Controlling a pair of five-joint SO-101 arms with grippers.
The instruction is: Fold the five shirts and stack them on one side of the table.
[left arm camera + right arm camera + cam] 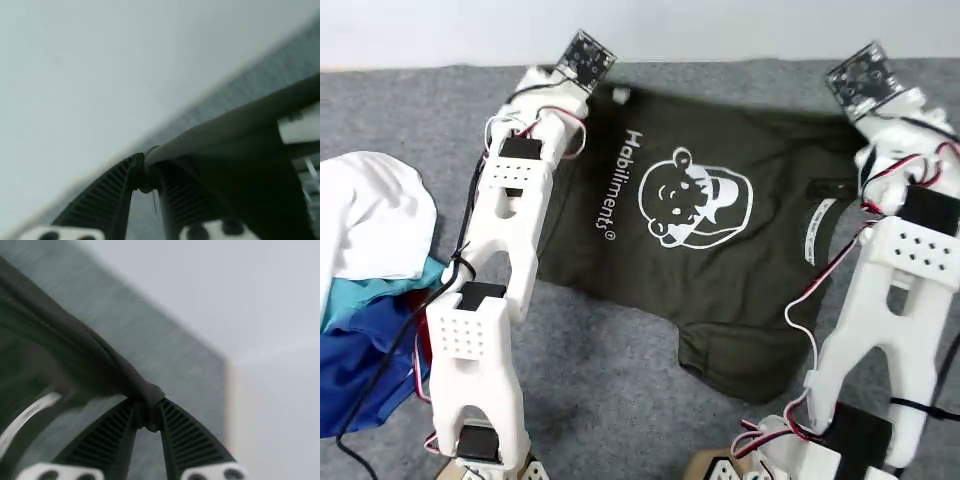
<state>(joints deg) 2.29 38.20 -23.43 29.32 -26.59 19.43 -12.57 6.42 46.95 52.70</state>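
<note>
Showing a white cartoon print (695, 197), the dark olive shirt (740, 275) is pinched by left hand (145, 176) and right hand (148, 416).

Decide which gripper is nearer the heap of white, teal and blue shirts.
Left. The left gripper pinches the dark olive shirt on the side toward the heap; the right gripper pinches its opposite side.
</note>
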